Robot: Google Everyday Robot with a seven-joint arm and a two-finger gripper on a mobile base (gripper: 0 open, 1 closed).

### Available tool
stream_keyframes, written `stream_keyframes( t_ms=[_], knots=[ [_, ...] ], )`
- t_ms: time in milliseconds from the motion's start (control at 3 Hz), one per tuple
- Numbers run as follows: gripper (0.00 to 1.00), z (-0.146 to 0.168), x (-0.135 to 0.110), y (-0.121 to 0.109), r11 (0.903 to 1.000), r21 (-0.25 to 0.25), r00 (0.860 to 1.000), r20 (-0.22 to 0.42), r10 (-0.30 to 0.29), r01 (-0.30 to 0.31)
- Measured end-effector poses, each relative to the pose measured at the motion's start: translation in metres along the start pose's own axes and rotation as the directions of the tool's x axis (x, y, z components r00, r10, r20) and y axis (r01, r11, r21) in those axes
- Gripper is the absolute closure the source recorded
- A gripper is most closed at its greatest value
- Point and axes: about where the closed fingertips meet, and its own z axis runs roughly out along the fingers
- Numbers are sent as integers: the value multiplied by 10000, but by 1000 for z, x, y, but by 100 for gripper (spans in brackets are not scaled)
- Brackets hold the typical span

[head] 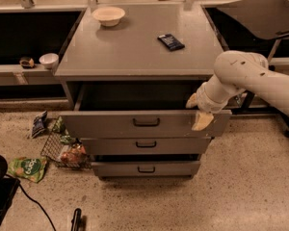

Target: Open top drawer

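Observation:
The top drawer [111, 124] is the widest grey drawer of the cabinet, with a small black bar handle [146, 122] at its centre. It stands pulled out toward me, its dark inside showing under the cabinet top. My gripper [198, 110] comes in from the right on a white arm and sits at the drawer's upper right edge. One cream finger [201, 121] hangs over the front panel; the other sits behind the panel's top edge.
Two narrower grey drawers [145, 144] sit below, closed. A bowl [108, 15] and a dark packet [171, 41] lie on the cabinet top [135, 52]. A wire basket [62, 148] and snack bags [28, 167] lie on the floor at left. A black chair [260, 18] stands at right.

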Motion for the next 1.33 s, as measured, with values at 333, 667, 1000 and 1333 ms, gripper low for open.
stream_keyframes(
  t_ms=[333, 667, 1000, 1333],
  knots=[
    [0, 3, -2, 4, 9995, -225, 9997, 94, -208, 210],
    [0, 8, -10, 13, 9931, -958, 9976, 255, -647, 669],
    [0, 13, -13, 28, 9774, -1918, 9954, 509, -805, 889],
    [18, 16, -12, 45, 9588, -2700, 9950, 690, -721, 882]
  ],
)
